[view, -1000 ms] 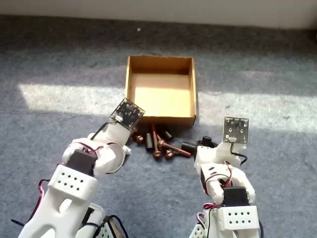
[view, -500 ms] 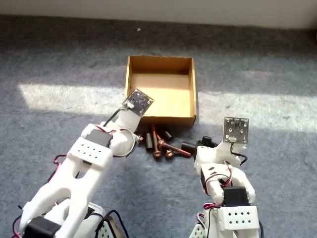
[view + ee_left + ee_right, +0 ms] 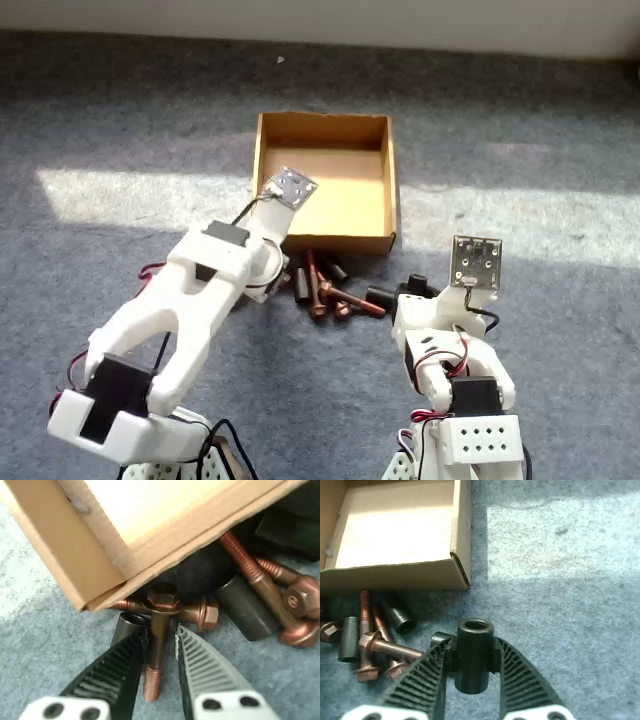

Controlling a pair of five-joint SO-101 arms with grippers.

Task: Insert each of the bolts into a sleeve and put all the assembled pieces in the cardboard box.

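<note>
I see L gripper (image 3: 161,630) jaws spread astride a bolt (image 3: 159,655); R gripper (image 3: 472,646) pinching a sleeve (image 3: 474,657); box (image 3: 325,122) at 12 o'clock.

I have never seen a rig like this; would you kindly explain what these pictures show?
These are two white robot arms on a grey carpet: the left arm and the right arm. The high view looks down on both; each wrist view comes from a camera on one arm, looking along its gripper. On the carpet sit an open cardboard box and, in front of it, loose copper bolts and dark sleeves. The left gripper is open, straddling one bolt beside the box corner. The right gripper is shut on a black sleeve.
</note>
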